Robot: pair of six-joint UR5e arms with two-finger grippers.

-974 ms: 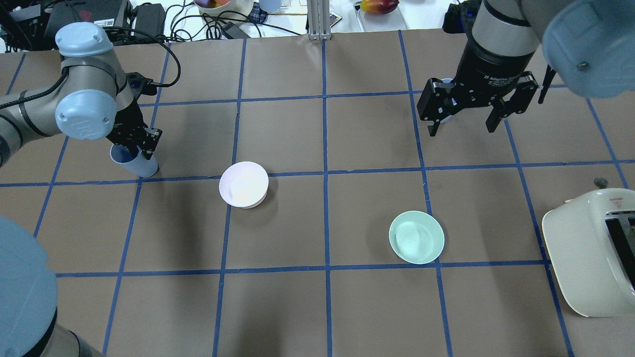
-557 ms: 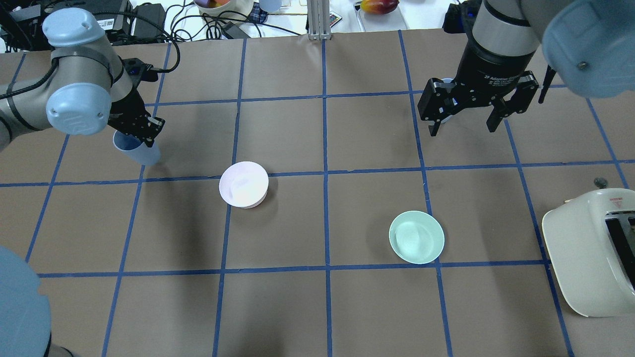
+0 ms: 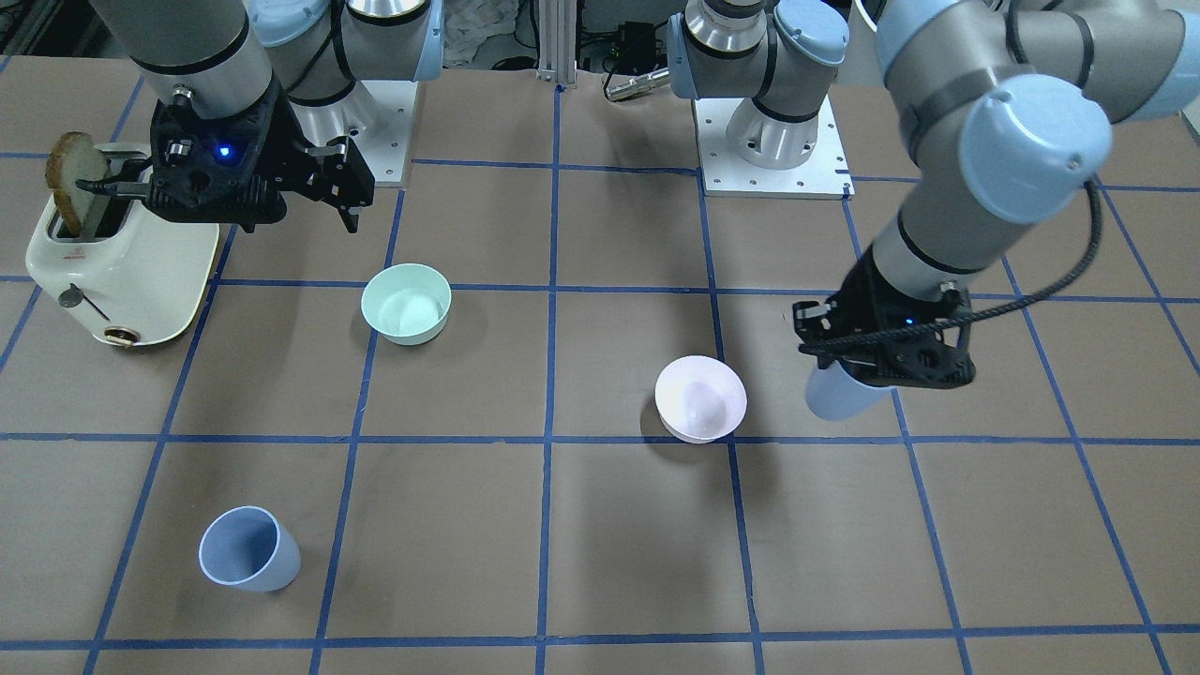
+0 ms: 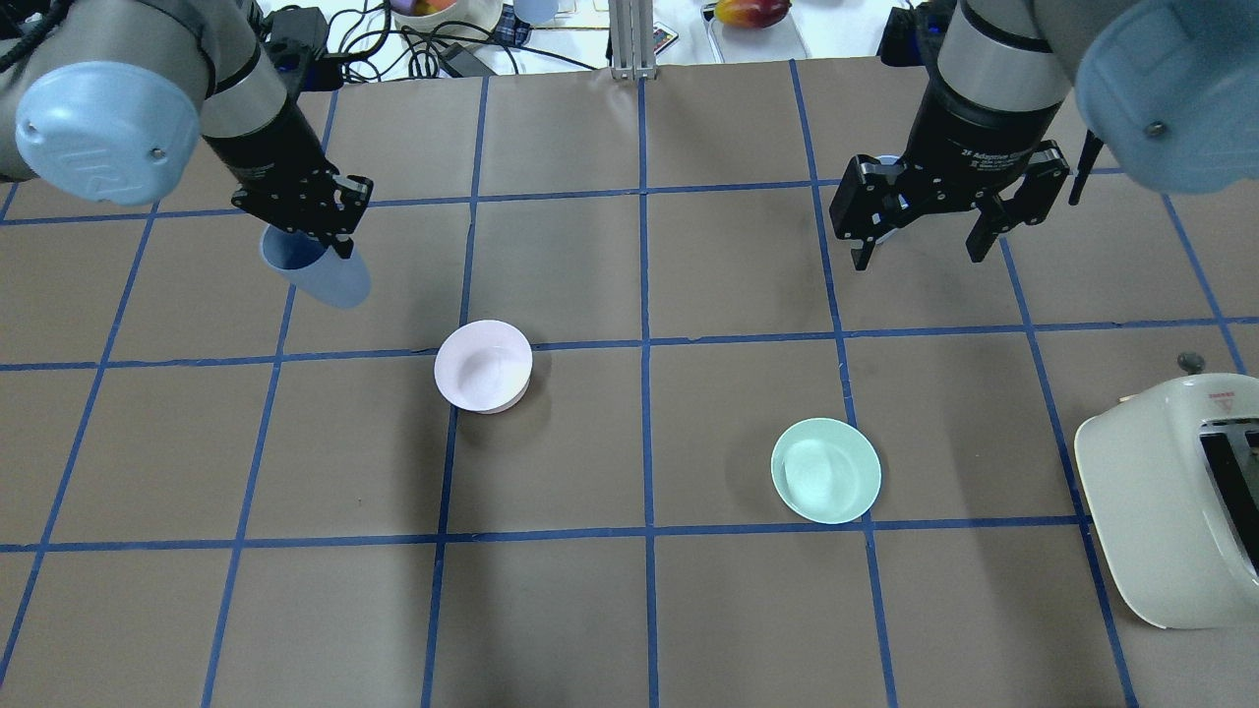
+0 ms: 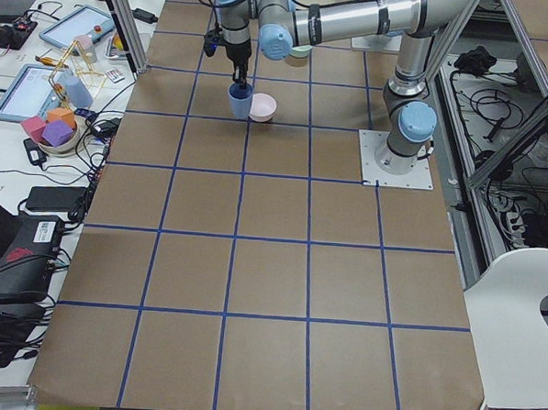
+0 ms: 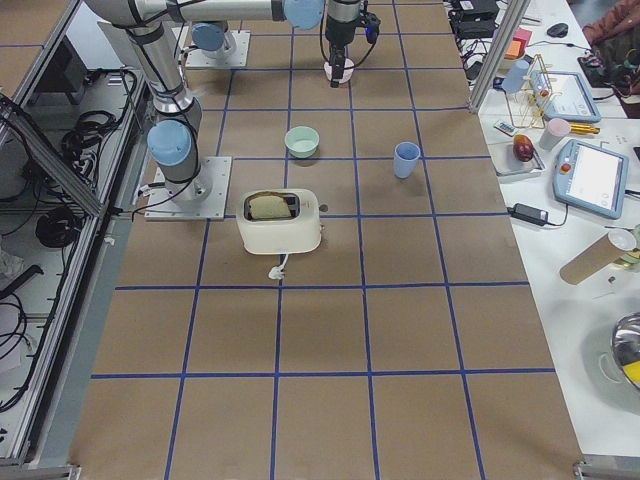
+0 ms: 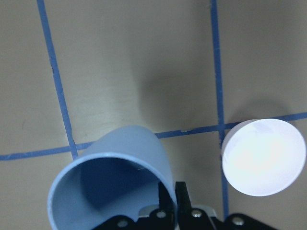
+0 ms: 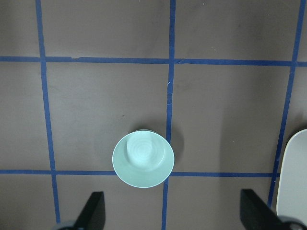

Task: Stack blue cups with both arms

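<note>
One blue cup (image 4: 329,278) tilted aloft; second blue cup (image 3: 246,548) upright, well apart

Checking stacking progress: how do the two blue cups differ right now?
The held blue cup hangs above the table, rim pinched by the left gripper; the free blue cup stands on the table untouched. The held blue cup is beside the pink bowl; the free blue cup is on the right arm's side. Both are slate-blue, mouths up.
</note>
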